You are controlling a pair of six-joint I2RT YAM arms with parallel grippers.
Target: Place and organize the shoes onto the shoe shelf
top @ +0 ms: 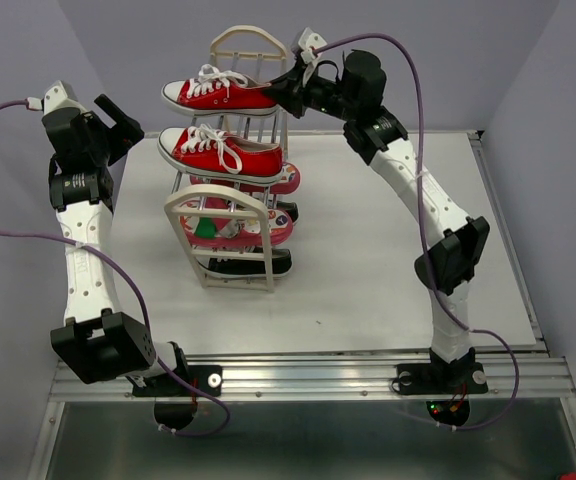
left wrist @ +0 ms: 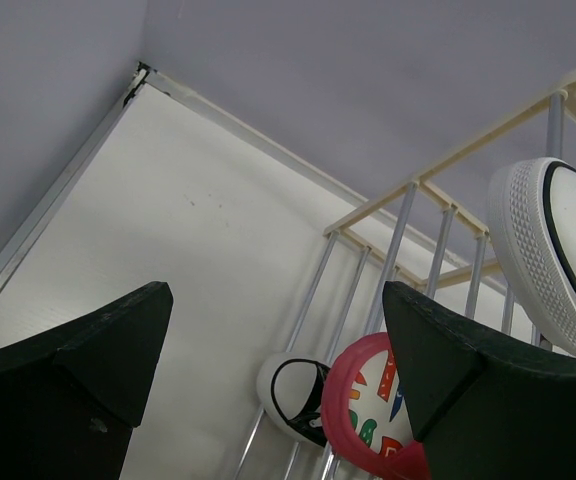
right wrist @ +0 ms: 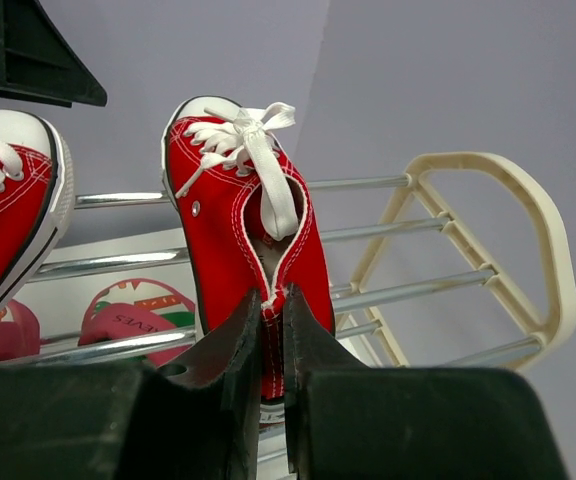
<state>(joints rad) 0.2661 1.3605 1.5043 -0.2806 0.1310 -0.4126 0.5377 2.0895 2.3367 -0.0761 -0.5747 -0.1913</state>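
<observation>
right gripper pinching the heel of a red sneaker atop the shoe shelf, left gripper spread wide nearby

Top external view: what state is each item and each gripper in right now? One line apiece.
shoe shelf: upright on the table
far red sneaker: on the top tier, heel pinched
near red sneaker: on the top tier, free
pink flip-flops: lying on the middle tiers
black sneaker: on the lowest tier
right gripper: shut on the far red sneaker's heel
left gripper: open, empty
</observation>
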